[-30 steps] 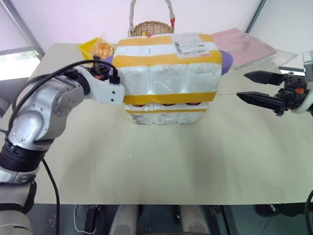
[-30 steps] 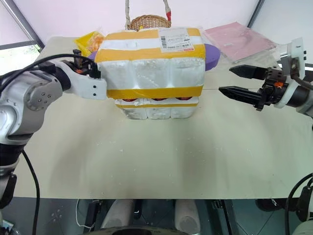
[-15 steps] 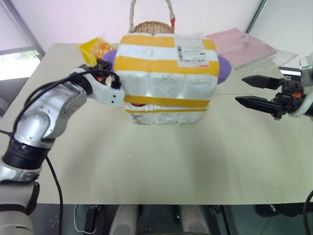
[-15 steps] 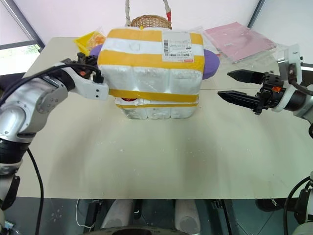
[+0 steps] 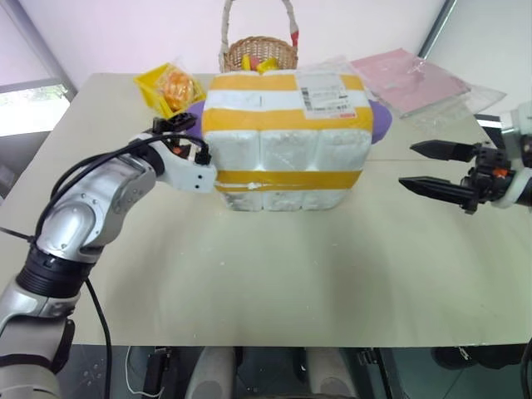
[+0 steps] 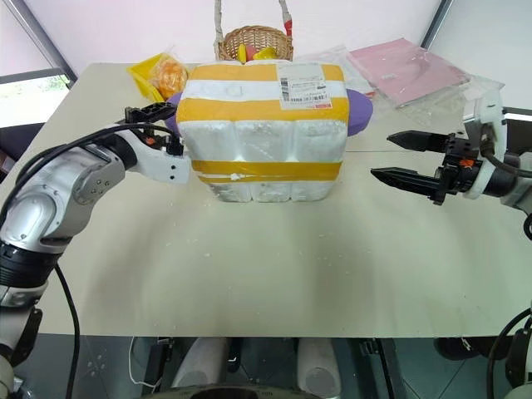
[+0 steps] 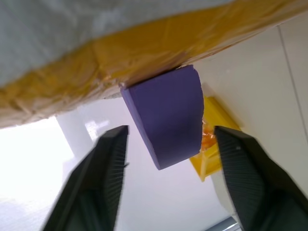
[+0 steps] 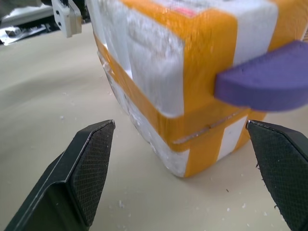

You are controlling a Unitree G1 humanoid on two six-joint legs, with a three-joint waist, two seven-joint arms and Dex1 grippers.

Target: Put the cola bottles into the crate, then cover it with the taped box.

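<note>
Taped white foam box with yellow bands point(image 5: 287, 133) | now lowered fully onto foam crate, bottles hidden | left gripper point(image 7: 168, 159) jaws spread wide, released beside it | right gripper point(image 5: 436, 169) wide, apart | covering looks done

The near part of the table point(image 5: 274, 283) is bare, so a hand can pass there. The taped box point(image 5: 287, 141) stands in the middle. The left gripper point(image 7: 168, 159) is just beside its left side, jaws apart. The right gripper point(image 5: 434, 166), jaws wide, has open room between it and the box. Behind the box, a basket point(image 5: 259, 51) and yellow bag point(image 5: 169, 86) crowd the way.
</note>
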